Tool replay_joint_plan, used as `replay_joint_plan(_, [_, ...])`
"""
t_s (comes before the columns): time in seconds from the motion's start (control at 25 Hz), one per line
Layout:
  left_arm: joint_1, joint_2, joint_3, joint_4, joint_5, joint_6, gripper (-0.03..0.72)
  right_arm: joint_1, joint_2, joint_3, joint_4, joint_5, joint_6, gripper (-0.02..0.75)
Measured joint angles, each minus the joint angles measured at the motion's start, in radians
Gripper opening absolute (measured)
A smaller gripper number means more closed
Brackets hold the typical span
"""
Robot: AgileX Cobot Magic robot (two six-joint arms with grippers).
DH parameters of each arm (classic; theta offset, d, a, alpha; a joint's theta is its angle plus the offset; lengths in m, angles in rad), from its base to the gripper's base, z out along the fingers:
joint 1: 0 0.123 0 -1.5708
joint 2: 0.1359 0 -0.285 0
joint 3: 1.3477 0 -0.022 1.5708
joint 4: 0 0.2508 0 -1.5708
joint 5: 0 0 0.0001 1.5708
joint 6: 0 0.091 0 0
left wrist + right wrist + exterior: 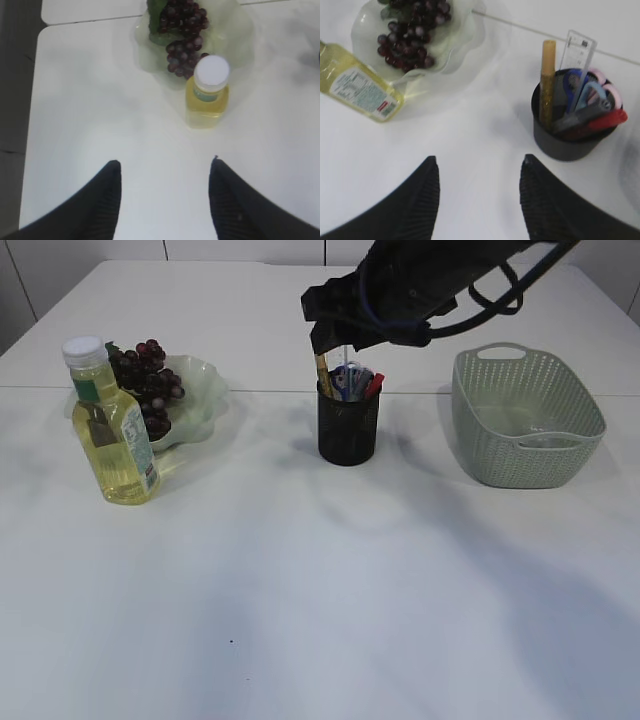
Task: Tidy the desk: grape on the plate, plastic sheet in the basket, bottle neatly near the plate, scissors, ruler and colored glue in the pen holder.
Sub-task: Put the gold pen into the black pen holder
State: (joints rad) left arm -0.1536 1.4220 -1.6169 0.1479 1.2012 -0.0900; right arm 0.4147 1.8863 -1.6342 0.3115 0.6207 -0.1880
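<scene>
Dark grapes (pixel 148 386) lie on the pale green plate (pixel 205 390) at the back left. The yellow bottle (pixel 112 430) with a white cap stands upright just in front of the plate. The black pen holder (pixel 348 428) holds a gold glue stick (pixel 548 80), a clear ruler (pixel 577 52), blue-handled scissors (pixel 580 92) and a red stick (pixel 605 121). My right gripper (pixel 479 162) hangs open and empty above the table, near the holder. My left gripper (pixel 165 167) is open and empty, short of the bottle (pixel 207 95). A faint clear sheet seems to lie in the basket (pixel 528 472).
The green woven basket stands at the right of the table, well apart from the pen holder. My right arm (pixel 400 290) reaches in from the top right, over the holder. White tabletop fills the whole foreground.
</scene>
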Motion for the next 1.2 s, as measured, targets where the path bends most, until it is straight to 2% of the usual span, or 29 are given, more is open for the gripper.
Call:
replay_joint_plan(0.2, [0.000,-0.013,0.000,-0.086,0.000,0.017,0.428,0.000,-0.027,-0.101,0.000,0.319,0.001,0.421])
replay_joint_plan(0.44, [0.000,-0.025,0.000,-0.214,0.025,0.024,0.386,0.000,-0.029,-0.160,-0.002,0.584,0.002,0.423])
replay_joint_plan(0.84, [0.000,-0.102,0.026,-0.225,0.052,0.053,0.351,0.000,-0.120,-0.162,-0.100,0.619,0.103,0.424])
replay_joint_plan(1.2, [0.000,-0.378,0.291,-0.233,0.015,0.106,0.351,0.000,-0.287,-0.153,-0.130,0.628,0.108,0.423])
